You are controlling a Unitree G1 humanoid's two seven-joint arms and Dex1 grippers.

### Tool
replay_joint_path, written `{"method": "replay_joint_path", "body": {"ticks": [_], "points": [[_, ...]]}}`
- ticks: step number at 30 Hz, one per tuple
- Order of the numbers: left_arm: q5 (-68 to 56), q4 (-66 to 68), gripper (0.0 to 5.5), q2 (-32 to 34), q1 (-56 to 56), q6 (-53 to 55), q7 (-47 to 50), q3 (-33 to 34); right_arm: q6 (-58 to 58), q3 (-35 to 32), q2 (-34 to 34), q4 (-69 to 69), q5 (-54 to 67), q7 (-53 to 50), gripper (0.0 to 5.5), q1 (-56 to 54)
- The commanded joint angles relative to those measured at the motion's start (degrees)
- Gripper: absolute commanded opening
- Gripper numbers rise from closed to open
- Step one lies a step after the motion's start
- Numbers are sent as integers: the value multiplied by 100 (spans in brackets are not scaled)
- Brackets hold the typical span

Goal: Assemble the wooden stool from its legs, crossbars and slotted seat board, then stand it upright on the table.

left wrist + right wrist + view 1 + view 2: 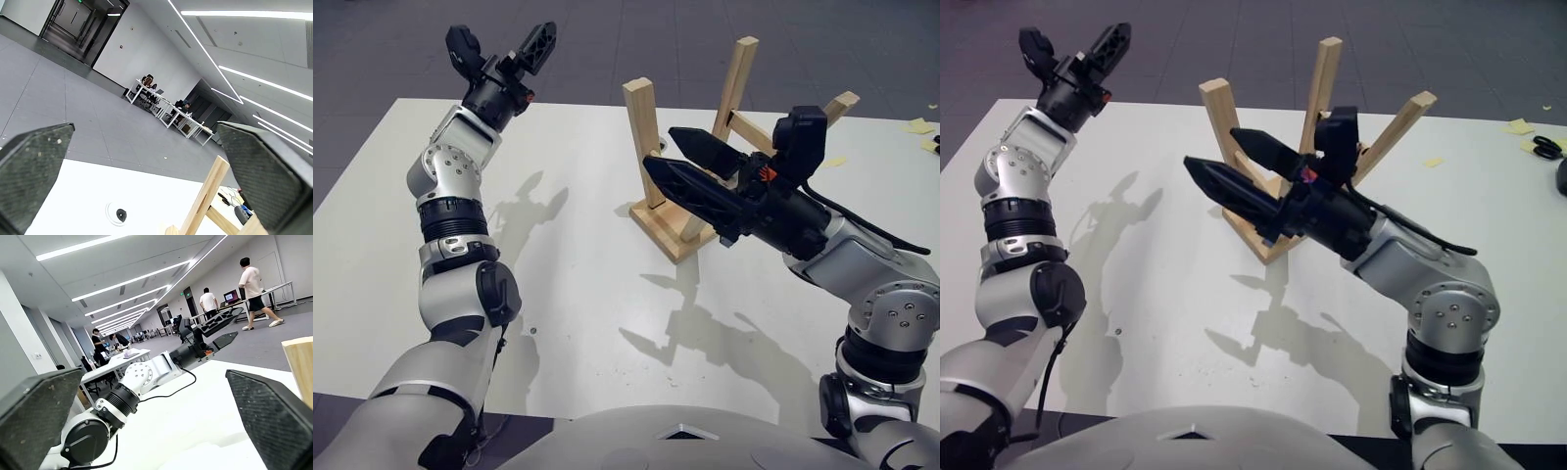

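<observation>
Right gripper [659,147] wide open, empty, just in front of stool [671,235]. Stool sits seat-down and tilted on table [587,294], legs up. Judged light, stiff bare wood, joints maybe loose: grip a leg low, near seat. Left gripper [501,39] wide open, raised at far left.

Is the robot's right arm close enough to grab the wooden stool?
Probably yes. The right end effector is open and right next to the stool, whose legs point up. Nothing seems to be in the way.
</observation>
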Motion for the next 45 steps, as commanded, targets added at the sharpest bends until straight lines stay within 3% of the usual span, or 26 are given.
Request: {"method": "replay_joint_path", "body": {"ticks": [1, 4, 7, 14, 18, 23, 29, 34, 45], "points": [[-63, -237, 538, 8, 186, 142, 53, -54, 150, -332, -889, 421, -489, 630, 540, 240], [-52, -336, 538, -12, 314, 180, 46, -104, 32, -608, -1312, 687, -591, 1294, 540, 116], [-48, -410, 538, -20, 364, 205, 18, -156, -36, -901, -1291, 928, 20, 1341, 540, -290], [-118, -1074, 538, -145, 469, 301, -107, -447, -767, -1344, -635, 1964, 524, 4, 540, -1267], [184, -2117, 538, -249, 584, 243, -217, -1206, -1457, -1161, -30, 2053, -526, -1033, 540, -1510], [354, -3091, 538, -687, 670, 75, -281, -2117, -2019, -495, 338, 1492, -2322, -1296, 540, -758], [750, -1864, 538, -1201, 171, -810, -287, -2303, -2153, -270, 656, 1331, -2953, -1177, 540, -604], [1006, -580, 538, -1178, -538, -1734, -62, -1936, -2091, -215, 740, 1366, -3158, -969, 540, -553], [695, 347, 538, -1292, -1262, -1946, -711, -1531, -2241, -396, 979, 1367, -3333, -927, 540, -714]]}}
